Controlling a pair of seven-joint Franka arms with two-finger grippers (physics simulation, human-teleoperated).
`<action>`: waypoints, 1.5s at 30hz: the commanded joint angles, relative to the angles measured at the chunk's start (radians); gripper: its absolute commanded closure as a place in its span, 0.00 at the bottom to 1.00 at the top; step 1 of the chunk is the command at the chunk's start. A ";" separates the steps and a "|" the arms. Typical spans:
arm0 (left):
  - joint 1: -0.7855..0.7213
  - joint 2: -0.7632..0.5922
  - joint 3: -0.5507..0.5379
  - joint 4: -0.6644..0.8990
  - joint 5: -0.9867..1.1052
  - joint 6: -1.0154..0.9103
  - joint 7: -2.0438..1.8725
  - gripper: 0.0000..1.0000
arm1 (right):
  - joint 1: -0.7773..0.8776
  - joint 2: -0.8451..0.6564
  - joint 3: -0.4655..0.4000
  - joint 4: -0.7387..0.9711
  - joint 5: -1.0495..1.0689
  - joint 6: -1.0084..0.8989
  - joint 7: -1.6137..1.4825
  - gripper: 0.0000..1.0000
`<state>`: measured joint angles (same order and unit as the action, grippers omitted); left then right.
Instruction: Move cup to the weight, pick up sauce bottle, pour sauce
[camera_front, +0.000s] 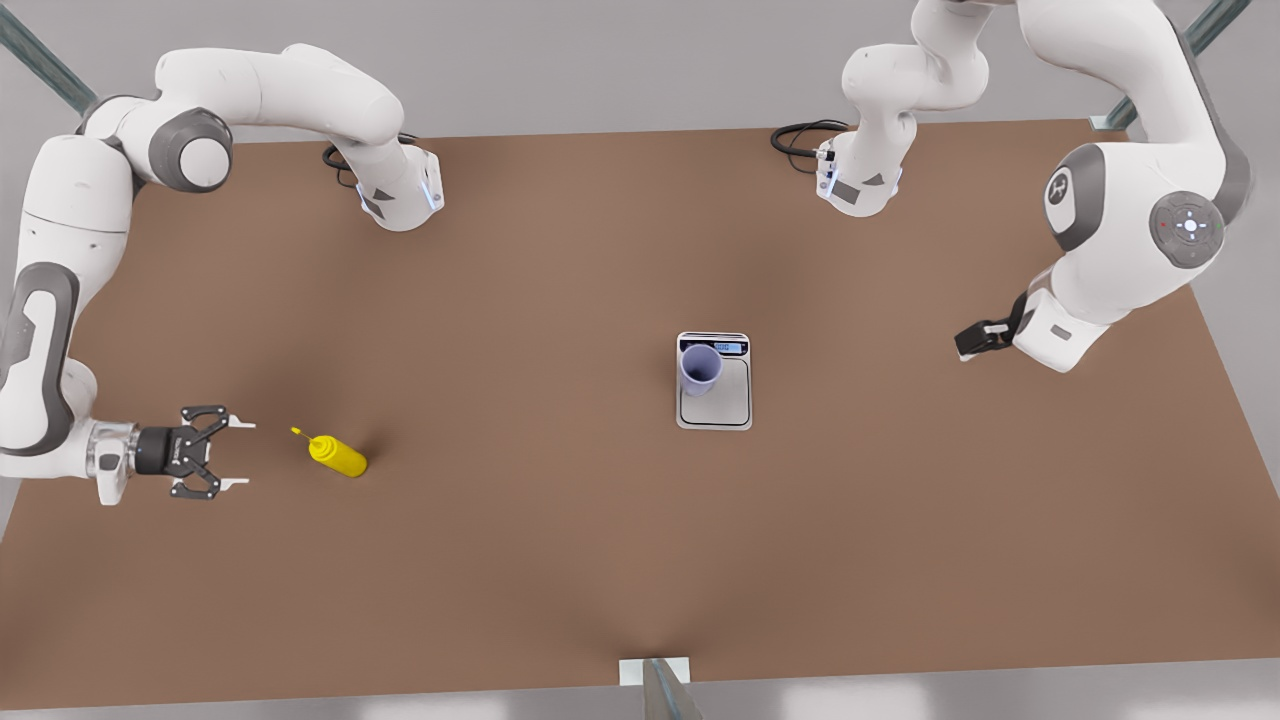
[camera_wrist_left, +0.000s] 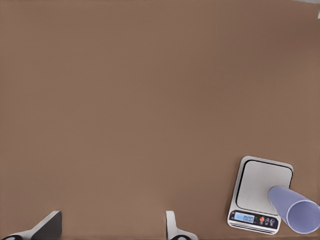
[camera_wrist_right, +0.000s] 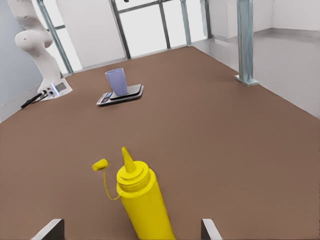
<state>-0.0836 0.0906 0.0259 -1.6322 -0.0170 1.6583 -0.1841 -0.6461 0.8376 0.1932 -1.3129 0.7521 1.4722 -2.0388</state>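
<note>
At the front view's left, the right gripper (camera_front: 240, 455) stands wide, the bottle (camera_front: 340, 456) upright just ahead of it, not yet grasped. Well beyond, the cup (camera_front: 700, 367) already stands on the scale (camera_front: 727, 403). Rightmost, the left gripper (camera_wrist_left: 112, 225) waits, open and empty; grasp and pour remain.

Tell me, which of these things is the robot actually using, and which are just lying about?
In use: cup, standing on the weight; sauce bottle; open right gripper near the bottle; open left gripper, waiting above the table.

Lying about: black cables at the arm bases.
</note>
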 joint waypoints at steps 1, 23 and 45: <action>0.012 0.000 0.000 0.000 0.002 0.000 0.000 0.00 | 0.006 0.003 0.000 -0.002 0.013 0.013 0.000 0.00; 0.012 0.029 0.000 -0.002 0.002 0.002 0.000 0.00 | -0.032 0.140 0.006 -0.098 0.119 0.048 -0.307 0.00; 0.013 0.037 0.000 -0.002 0.002 0.006 0.000 0.00 | 0.023 0.133 0.008 -0.118 0.087 0.060 -0.379 0.00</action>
<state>-0.0706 0.1274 0.0261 -1.6337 -0.0151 1.6644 -0.1841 -0.6147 0.9711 0.2009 -1.4312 0.8405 1.5324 -2.4176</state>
